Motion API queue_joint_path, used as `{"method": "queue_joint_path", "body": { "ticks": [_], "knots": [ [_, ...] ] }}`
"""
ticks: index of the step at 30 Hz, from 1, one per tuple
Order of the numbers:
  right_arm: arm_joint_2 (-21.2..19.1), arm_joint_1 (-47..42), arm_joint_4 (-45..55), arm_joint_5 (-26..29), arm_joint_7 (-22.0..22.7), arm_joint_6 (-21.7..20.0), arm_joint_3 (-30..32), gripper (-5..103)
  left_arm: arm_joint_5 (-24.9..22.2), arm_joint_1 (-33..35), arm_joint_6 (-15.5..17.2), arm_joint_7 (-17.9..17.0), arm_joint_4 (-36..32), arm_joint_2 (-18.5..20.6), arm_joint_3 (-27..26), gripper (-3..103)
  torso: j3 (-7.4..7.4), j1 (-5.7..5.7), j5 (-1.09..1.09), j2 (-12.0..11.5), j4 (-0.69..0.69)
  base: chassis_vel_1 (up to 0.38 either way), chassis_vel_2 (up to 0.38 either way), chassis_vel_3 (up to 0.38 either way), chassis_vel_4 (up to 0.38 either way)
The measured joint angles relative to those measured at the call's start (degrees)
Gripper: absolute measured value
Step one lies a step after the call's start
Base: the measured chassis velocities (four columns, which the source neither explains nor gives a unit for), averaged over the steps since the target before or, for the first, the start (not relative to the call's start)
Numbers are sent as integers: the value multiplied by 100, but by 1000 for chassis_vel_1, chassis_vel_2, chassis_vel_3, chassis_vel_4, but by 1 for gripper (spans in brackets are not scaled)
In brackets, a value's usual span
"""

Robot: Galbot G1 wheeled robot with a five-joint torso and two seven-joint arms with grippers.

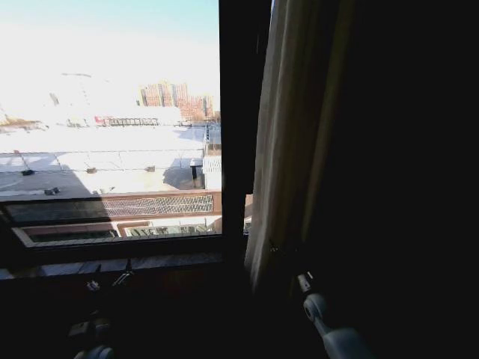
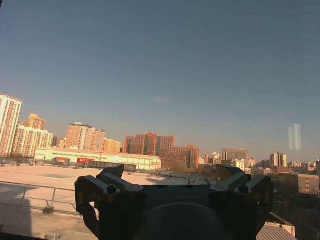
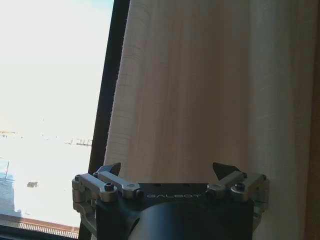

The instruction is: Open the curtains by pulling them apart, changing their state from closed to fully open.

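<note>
The sheer cream-white pleated curtain hangs gathered to the right of the dark window frame, leaving the left pane bare to a sunlit cityscape. The right hand, fingers spread apart and holding nothing, faces the fabric's edge near the frame. The left hand, also spread and empty, points at the uncovered glass. The opening looks well advanced; the right panel may still need pushing farther right.

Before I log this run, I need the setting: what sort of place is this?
Probably an upper-floor room in a city building. A dark-framed window looks down on rooftops and distant high-rises, and a sheer curtain hangs at its right side.
</note>
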Motion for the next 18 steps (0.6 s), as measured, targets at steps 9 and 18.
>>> {"method": "queue_joint_path", "body": {
  "ticks": [9,18],
  "knots": [
    [7,-29,95,-27,-9,14,-11,100,0,0,0,0,-1,0,0,100,0,0,0,0,0,25,29,-25,-21],
    [42,-141,215,-75,-28,16,-39,100,0,0,0,0,0,0,0,100,0,0,-1,0,0,177,165,-168,-171]
  ]
}}
